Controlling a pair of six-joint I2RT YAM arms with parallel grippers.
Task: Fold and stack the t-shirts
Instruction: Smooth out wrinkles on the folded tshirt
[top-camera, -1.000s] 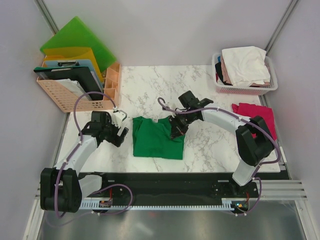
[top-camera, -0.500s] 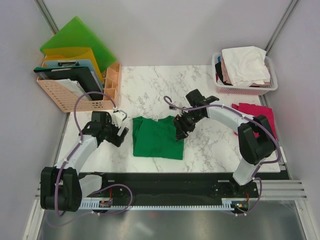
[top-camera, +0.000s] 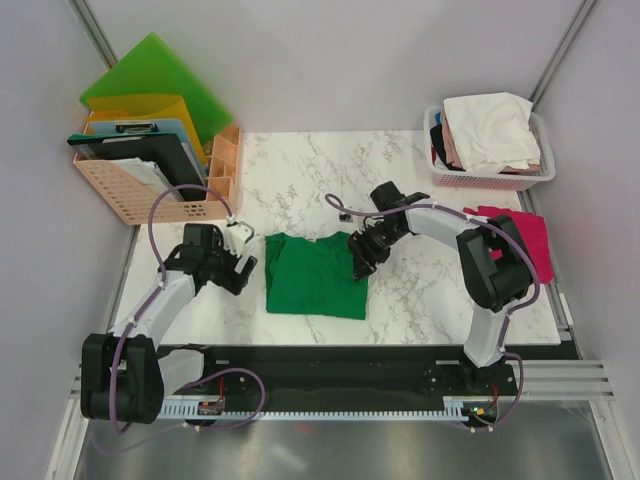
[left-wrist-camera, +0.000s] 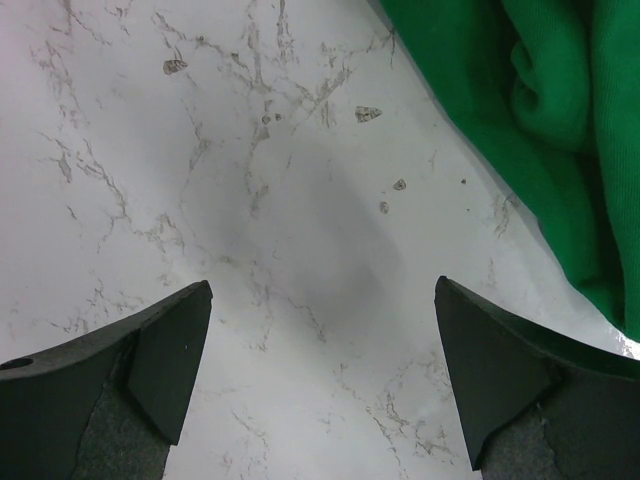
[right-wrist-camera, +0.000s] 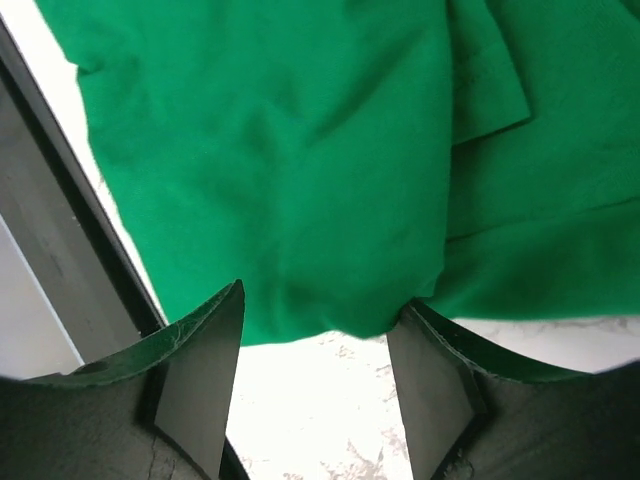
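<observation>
A green t-shirt (top-camera: 315, 277) lies folded into a rough rectangle near the table's front middle. My right gripper (top-camera: 359, 257) hovers at its right edge, open. In the right wrist view the cloth's hem (right-wrist-camera: 300, 200) lies between the fingertips. My left gripper (top-camera: 240, 268) stands wide open over bare marble left of the shirt, whose edge (left-wrist-camera: 560, 120) shows at the top right of the left wrist view; nothing is between the fingers (left-wrist-camera: 322, 290). A magenta t-shirt (top-camera: 540, 240) lies at the right, partly hidden by my right arm.
A pink basket (top-camera: 490, 180) at the back right holds white (top-camera: 490, 125) and pale pink tees. An orange organiser (top-camera: 130, 195) with folders and a clipboard stands at the back left. A black rail (top-camera: 350, 355) runs along the front edge.
My right gripper has opened, come down to the green shirt's right edge and drawn back a little to the right. The left arm has not moved.
</observation>
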